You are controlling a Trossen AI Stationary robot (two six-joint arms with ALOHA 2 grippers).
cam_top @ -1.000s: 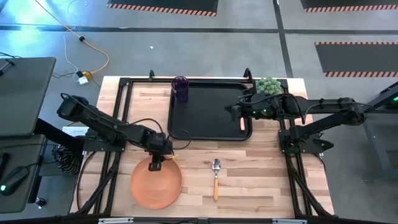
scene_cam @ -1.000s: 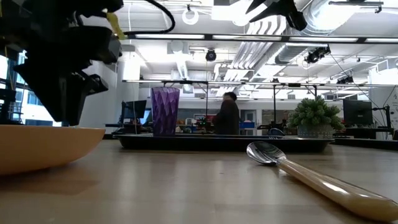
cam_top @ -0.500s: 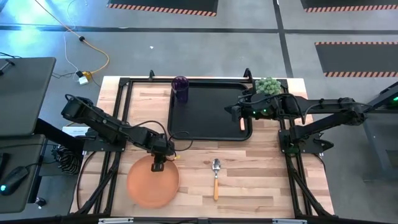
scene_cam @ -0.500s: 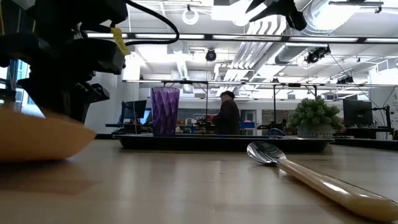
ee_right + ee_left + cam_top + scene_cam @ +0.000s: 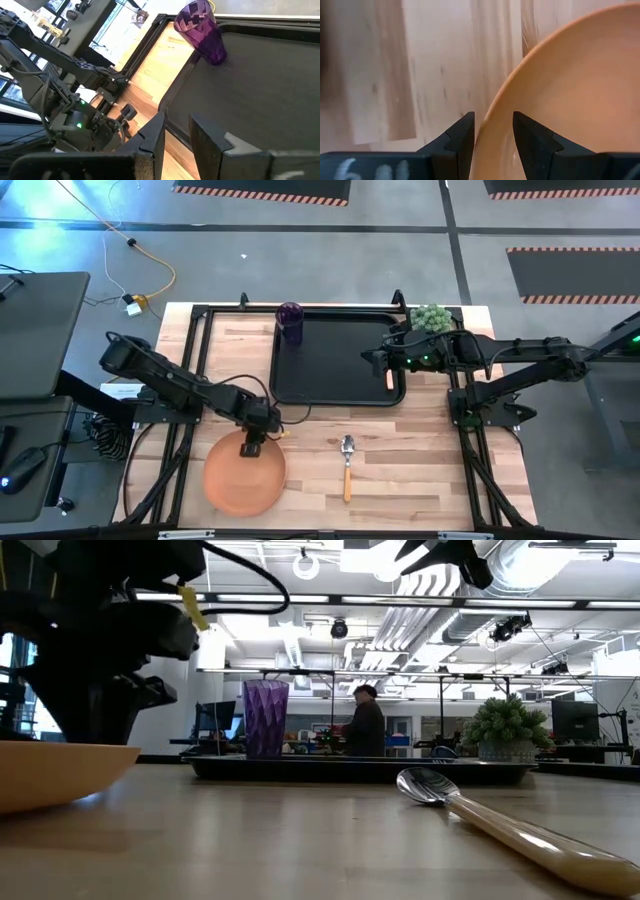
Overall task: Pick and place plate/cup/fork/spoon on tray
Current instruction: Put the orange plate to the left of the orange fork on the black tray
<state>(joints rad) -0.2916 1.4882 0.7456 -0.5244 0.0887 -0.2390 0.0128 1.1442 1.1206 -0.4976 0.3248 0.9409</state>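
Note:
The orange plate (image 5: pixel 245 475) lies on the table near its front left; it also shows in the low view (image 5: pixel 60 775). My left gripper (image 5: pixel 251 446) stands at the plate's far rim, part open around it. The spoon (image 5: pixel 347 460) lies on the wood near the front middle. The purple cup (image 5: pixel 290 321) stands upright in the far left corner of the black tray (image 5: pixel 330 395). An orange strip (image 5: pixel 389 380), perhaps the fork's handle, lies at the tray's right rim. My right gripper (image 5: pixel 368 360) hovers open and empty above the tray's right part. My left gripper (image 5: pixel 492 135) has the plate's far rim (image 5: pixel 495 107) between its two fingers, one finger (image 5: pixel 532 142) over the plate's inside and one (image 5: pixel 460 140) outside it. The fingers come from above, slanting down. The plate sits level with its bottom on the table.
A small green potted plant (image 5: pixel 431 318) stands by the tray's far right corner, next to my right arm. Bare wood lies between the plate and the spoon and along the front edge. A person stands in the room far behind the table (image 5: pixel 368 725).
My left gripper has come down a little at the plate's rim. The plate has slid left; half a second ago it was tipped up, and now it sits level on the table again.

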